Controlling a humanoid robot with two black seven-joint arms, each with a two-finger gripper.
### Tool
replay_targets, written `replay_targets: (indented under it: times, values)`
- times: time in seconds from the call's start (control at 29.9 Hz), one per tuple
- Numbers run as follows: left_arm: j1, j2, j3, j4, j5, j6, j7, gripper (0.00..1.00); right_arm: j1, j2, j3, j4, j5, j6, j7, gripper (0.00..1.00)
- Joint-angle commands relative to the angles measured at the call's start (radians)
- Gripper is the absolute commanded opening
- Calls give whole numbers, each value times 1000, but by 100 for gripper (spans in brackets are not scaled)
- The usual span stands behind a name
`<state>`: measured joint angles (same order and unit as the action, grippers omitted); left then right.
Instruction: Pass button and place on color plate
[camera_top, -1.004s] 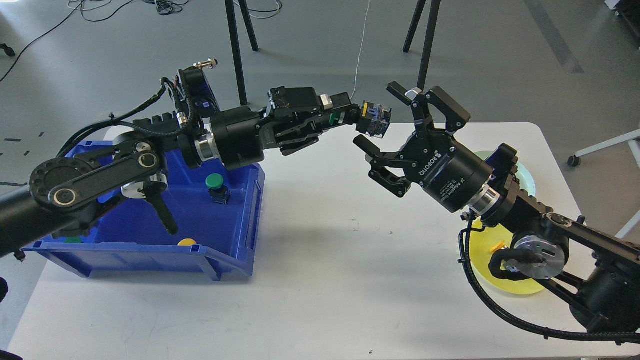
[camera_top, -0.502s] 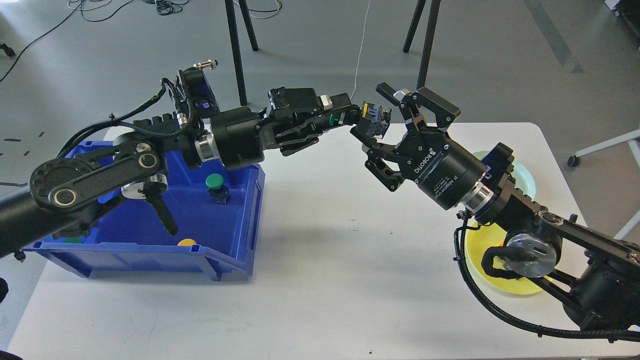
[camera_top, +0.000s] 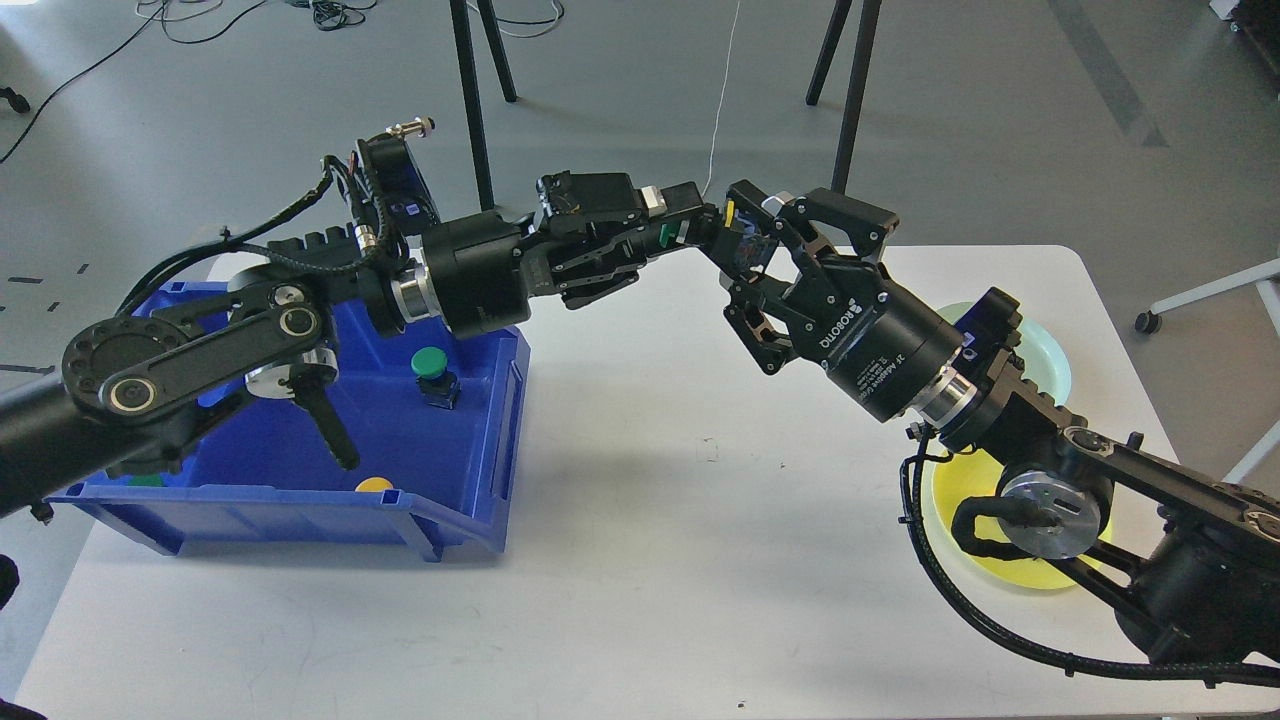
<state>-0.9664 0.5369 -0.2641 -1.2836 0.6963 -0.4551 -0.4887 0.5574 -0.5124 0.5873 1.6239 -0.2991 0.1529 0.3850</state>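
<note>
Grey workshop floor with tripod legs lies behind the white table (camera_top: 640, 560), above whose far middle the two arms meet. Over the past second the right gripper (camera_top: 745, 245) has slid in from the right, so its fingers (camera_top: 745, 192), which then stood clear of the button (camera_top: 742, 240), now bracket it above and below. They are now clenched, though contact is hard to judge. The left gripper (camera_top: 712, 228) is clenched on the button's left end, holding it in the air, with only a yellow edge and some blue showing. My reading: the handover is at the point of release, the left can let go now that the right has clenched, and the placing is yet to come.

Outward, the right gripper's body reads "ROBOTIQ", with smaller print I cannot make out. Behind the right arm lie a pale green plate (camera_top: 1045, 350) and a yellow plate (camera_top: 960, 500). At left, a blue bin (camera_top: 470, 500) holds a green-capped button (camera_top: 432, 372).
</note>
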Motion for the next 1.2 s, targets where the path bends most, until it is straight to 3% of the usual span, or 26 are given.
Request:
replay_targets:
  times: [0.0,0.13,0.37,0.47,0.57,0.64,0.74,0.84,0.9,1.17]
  values:
    - [0,0,-1,1,-35,0,0,67,-1,-5,0,2,2,-1,0,1]
    - [0,0,-1,23,-57,-4,0,75,-14,-15,12,2,2,-3,0,0]
    - [2,-2,-3,26,-58,-4,0,78,-76,-67,89,-9,2,-47,0,0]
    - [2,-2,-1,27,-69,-4,0,78,-112,-95,141,-50,-2,-163,-3,0]
    - [5,-3,-3,27,-70,0,0,79,-116,-106,146,-123,-2,-355,-21,0]
    - [5,-9,-3,27,-70,-2,0,79,-114,-97,146,-198,2,-499,-61,0]
    - [5,-12,-3,27,-70,-2,0,80,-105,-87,137,-327,2,-642,-165,0]
    - [5,-12,-3,27,-70,-2,0,80,-99,-51,120,-445,0,-642,-260,0]
    - [6,-12,-3,27,-70,-2,0,80,-87,-23,114,-504,-2,-642,-293,0]
    - [5,-12,-3,29,-70,-2,0,80,19,44,24,-709,0,-642,-360,1]
